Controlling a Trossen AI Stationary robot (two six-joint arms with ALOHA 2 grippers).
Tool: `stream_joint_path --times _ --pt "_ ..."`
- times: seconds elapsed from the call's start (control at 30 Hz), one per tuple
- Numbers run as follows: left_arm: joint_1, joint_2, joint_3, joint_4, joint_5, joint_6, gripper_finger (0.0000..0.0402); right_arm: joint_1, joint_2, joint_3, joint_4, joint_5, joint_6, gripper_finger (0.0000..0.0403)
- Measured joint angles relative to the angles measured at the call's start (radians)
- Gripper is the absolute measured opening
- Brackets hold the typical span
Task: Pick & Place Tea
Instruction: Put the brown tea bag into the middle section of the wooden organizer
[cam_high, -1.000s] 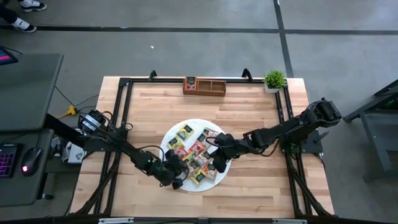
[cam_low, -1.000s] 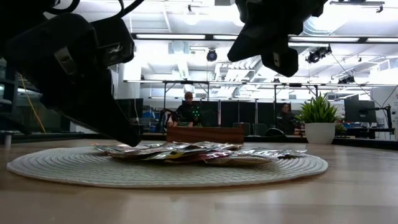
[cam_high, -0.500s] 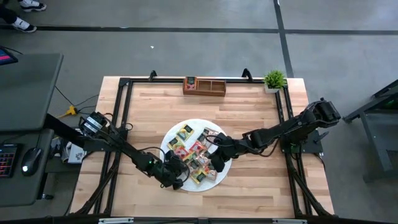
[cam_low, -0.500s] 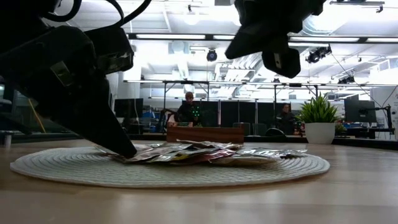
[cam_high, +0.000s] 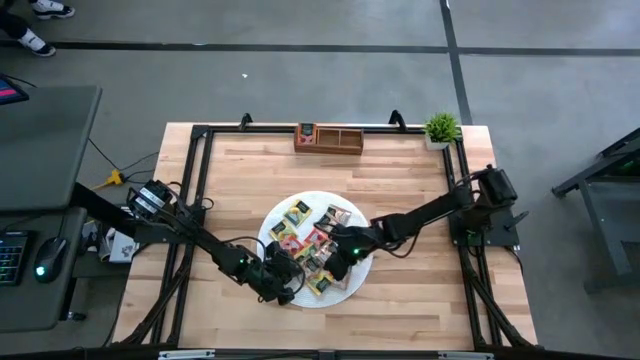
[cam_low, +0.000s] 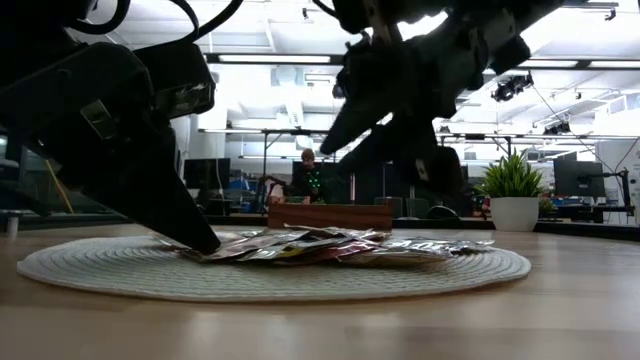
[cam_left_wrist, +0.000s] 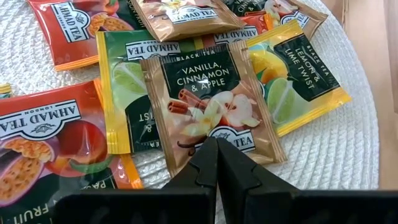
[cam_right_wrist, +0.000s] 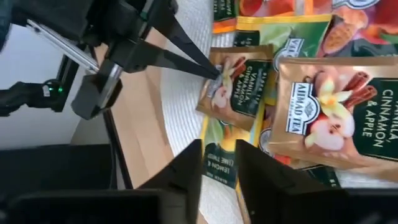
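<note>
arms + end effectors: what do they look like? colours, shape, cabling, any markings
Both arms are black and slim-linked, with loose black cables along them. The left end effector has two matte black, wedge-shaped fingers tapering to narrow tips. The right end effector has the same dark, flat, angular fingers. A small green light glows on each arm near the wrist in the high view. No readable markings.

The brown tea packet (cam_left_wrist: 208, 102) reads "BLACK TEA, VANILLA, CINNAMON & APPLE", and the yellow-green packet (cam_left_wrist: 297, 74) beside it "LEMON & LIME TWIST". A red packet (cam_left_wrist: 46, 134) carries "AHMAD TEA LONDON"; another brown packet (cam_right_wrist: 339, 112) reads "AHMAD TEA" and "CINNAMON & APPLE".
</note>
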Motion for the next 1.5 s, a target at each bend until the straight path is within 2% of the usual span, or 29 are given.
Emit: stream_joint_path --times 0.2,0.37,0.8,1.03,1.5 --pt "0.0 0.001 -0.001 0.001 -0.004 0.0 0.0 -0.029 0.001 0.0 0.016 -0.024 -0.012 0.0168" --pt "0.0 0.001 -0.002 0.001 -0.006 0.004 0.0 -0.049 0.041 0.002 0.044 -0.058 -0.008 0.0194" --pt "0.0 0.002 -0.003 0.006 -0.009 0.007 0.0 -0.048 0.162 0.136 -0.003 -0.078 -0.031 0.0176" --pt "0.0 0.002 -0.003 0.006 -0.009 0.005 0.0 -0.049 0.167 0.139 -0.059 -0.063 -0.029 0.017" --pt "0.0 0.002 -0.003 0.008 -0.011 0.007 0.0 -0.046 0.169 0.138 -0.061 -0.067 -0.028 0.0169"
